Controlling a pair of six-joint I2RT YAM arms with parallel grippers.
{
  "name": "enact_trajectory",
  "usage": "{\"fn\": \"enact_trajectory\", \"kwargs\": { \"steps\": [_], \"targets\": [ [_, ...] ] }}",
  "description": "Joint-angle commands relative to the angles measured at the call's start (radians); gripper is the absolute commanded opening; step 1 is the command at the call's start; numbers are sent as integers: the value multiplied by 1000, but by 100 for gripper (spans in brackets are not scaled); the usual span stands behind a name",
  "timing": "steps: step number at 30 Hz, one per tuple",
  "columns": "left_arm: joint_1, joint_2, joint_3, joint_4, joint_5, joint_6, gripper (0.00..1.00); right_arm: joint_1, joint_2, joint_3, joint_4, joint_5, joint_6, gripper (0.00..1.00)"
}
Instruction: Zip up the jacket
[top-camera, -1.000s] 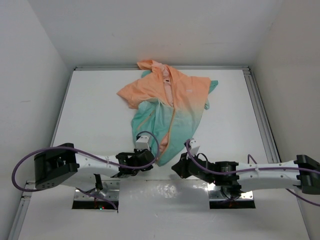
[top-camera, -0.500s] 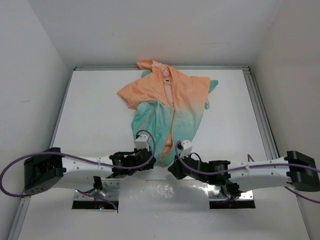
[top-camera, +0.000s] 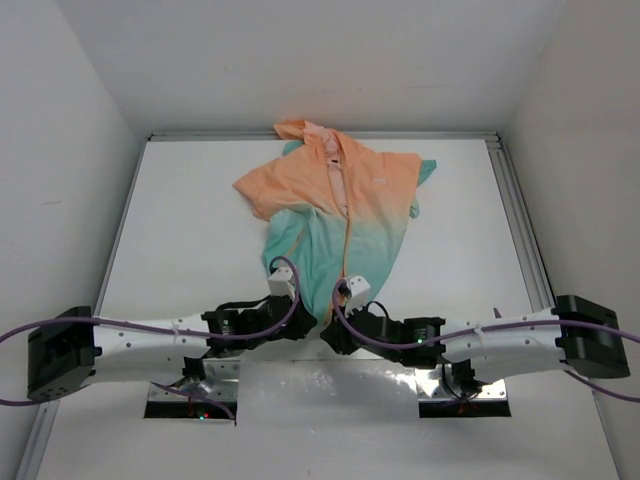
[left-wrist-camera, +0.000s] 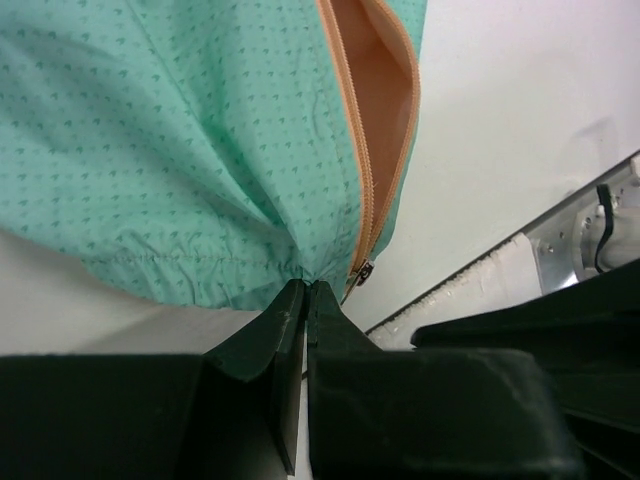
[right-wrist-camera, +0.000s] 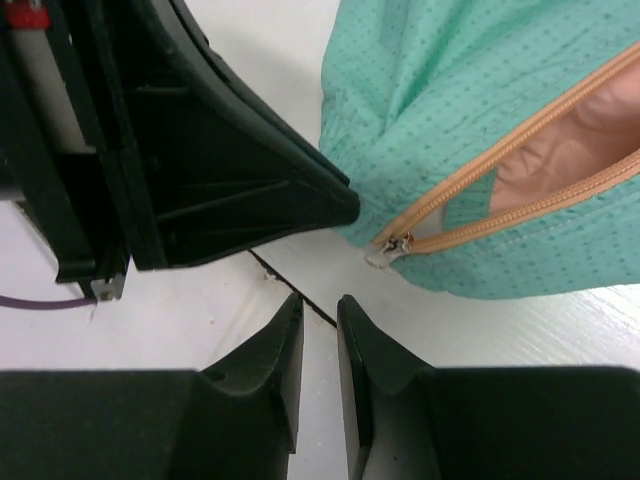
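The left gripper (left-wrist-camera: 305, 288) clenches the jacket (left-wrist-camera: 180, 150) hem beside the zipper pull (left-wrist-camera: 360, 272). The right gripper (right-wrist-camera: 316, 302), slightly parted and empty, has advanced to just short of that pull.

The top view looks down and forward from high above the near edge, taking in the whole table (top-camera: 180, 200). Both wrist views sit low and very close (a little above the table), sharing the same jacket (left-wrist-camera: 150, 150) hem and zipper (right-wrist-camera: 400, 237) end.
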Motion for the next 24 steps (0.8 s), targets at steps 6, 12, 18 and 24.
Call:
{"fn": "enact_trajectory", "kwargs": {
  "steps": [6,12,18,24],
  "targets": [
    [-6,-71,10,29,46,9,0,2,16,72,-40,76,23,22],
    [-5,-81,7,27,46,4,0,2,85,138,-145,133,21,23],
    [-6,-86,1,29,40,4,0,2,105,162,-189,155,20,27],
    [-6,-77,-2,38,39,4,0,2,147,205,-227,104,6,30]
  ]
}}
